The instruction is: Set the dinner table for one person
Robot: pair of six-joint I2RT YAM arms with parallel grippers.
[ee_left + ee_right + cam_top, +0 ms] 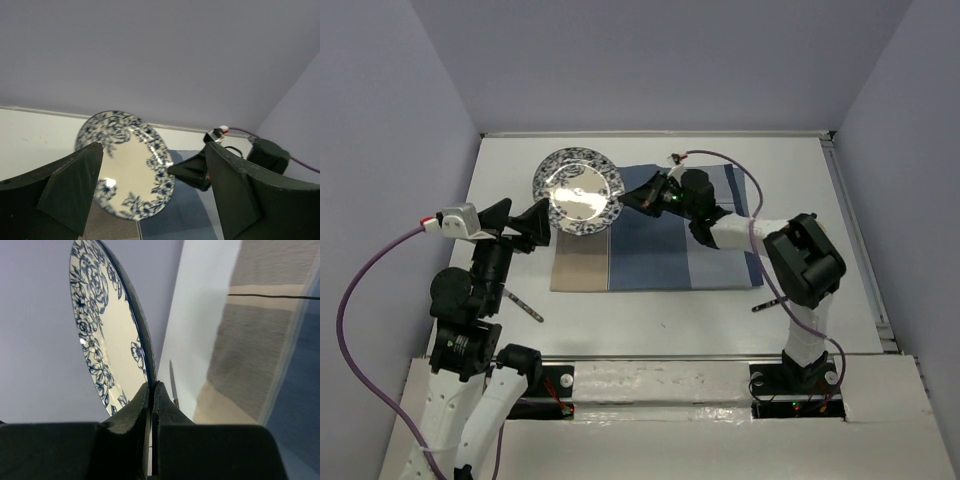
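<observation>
Closest to the lens in the right wrist view, the right fingers are pinching almost fully together on the thin rim of the blue-flowered plate, so we are carrying it by its edge alone. In the overhead view the plate is sitting upper left of centre, tilted over the upper-left corner of the striped placemat and partly over the bare white worktop, which is filling only part of that frame. The plate's lower edge is not touching the cloth. The left fingers are standing wide apart and holding nothing, facing the plate from the left of the overhead frame. We are judging the plate to be ceramic: stiff, fairly heavy for a rim pinch, glazed and slippery, and likely to chip or crack if it drops onto the hard worktop. The rim is the only place we are able to take hold of it, so a slow lowering onto the soft placemat is looking wise. A slim dark utensil is lying lower left of the placemat, and another lower right.
</observation>
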